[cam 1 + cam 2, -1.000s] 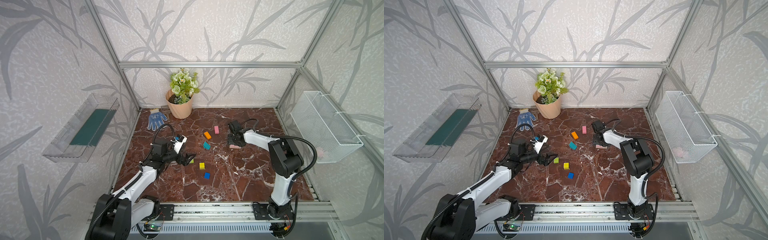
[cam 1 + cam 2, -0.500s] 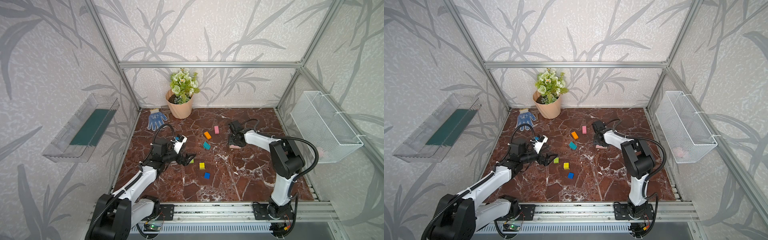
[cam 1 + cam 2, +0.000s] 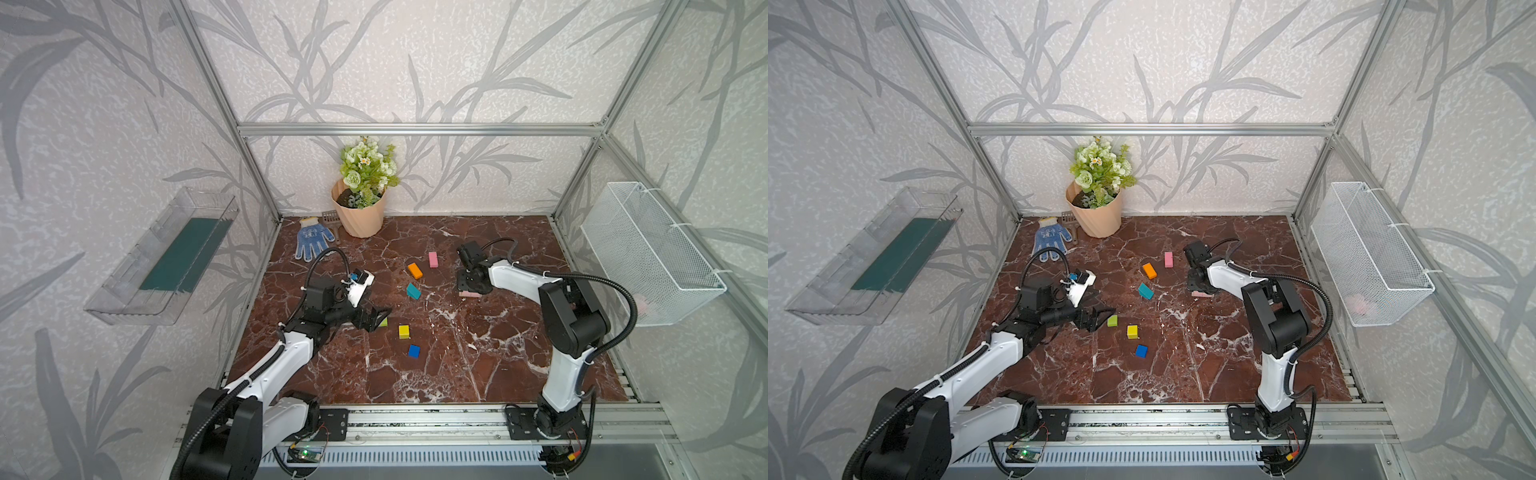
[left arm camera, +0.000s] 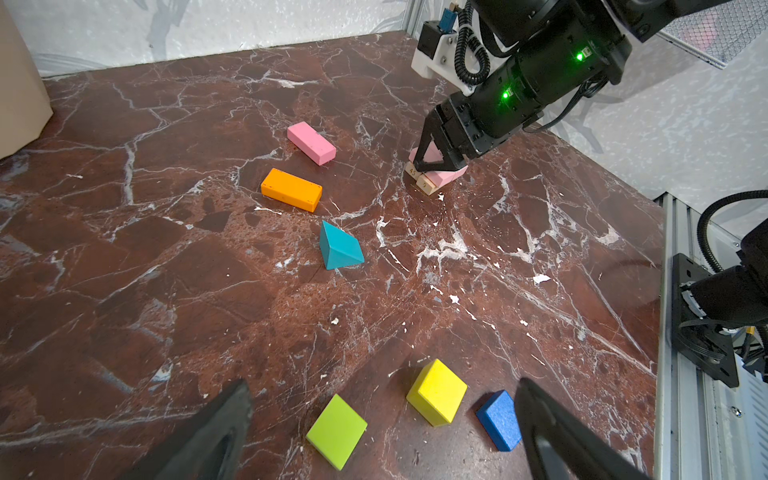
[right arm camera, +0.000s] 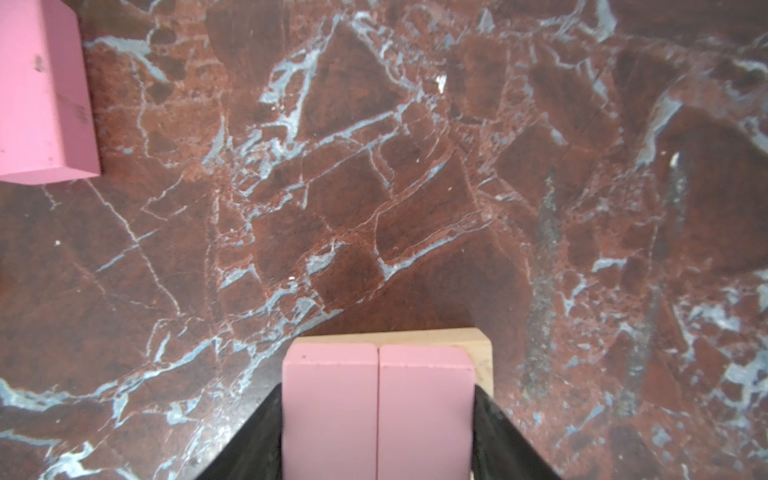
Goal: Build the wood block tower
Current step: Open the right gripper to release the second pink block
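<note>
Two pink blocks (image 5: 332, 411) lie side by side on plain wood blocks (image 5: 482, 345), a low tower (image 3: 469, 294) at the right of the marble floor. My right gripper (image 5: 378, 399) is shut on the pink pair, one finger against each outer side. Loose wood blocks lie to its left: a pink bar (image 4: 311, 142), an orange bar (image 4: 291, 189), a teal wedge (image 4: 338, 247). Nearer the front are a lime cube (image 4: 336, 431), a yellow cube (image 4: 436, 392) and a blue cube (image 4: 498, 419). My left gripper (image 4: 382, 415) hangs open well above the floor, with the lime and yellow cubes ahead of its fingers.
A peach flower pot (image 3: 359, 216) and a blue glove (image 3: 312, 238) sit at the back left. A white wire basket (image 3: 648, 253) hangs on the right wall and a clear tray (image 3: 166, 257) on the left wall. Metal frame rails edge the floor.
My right gripper's jaws have drawn in onto the pink pair. Both arms otherwise stay where they were, and no loose block has moved.
</note>
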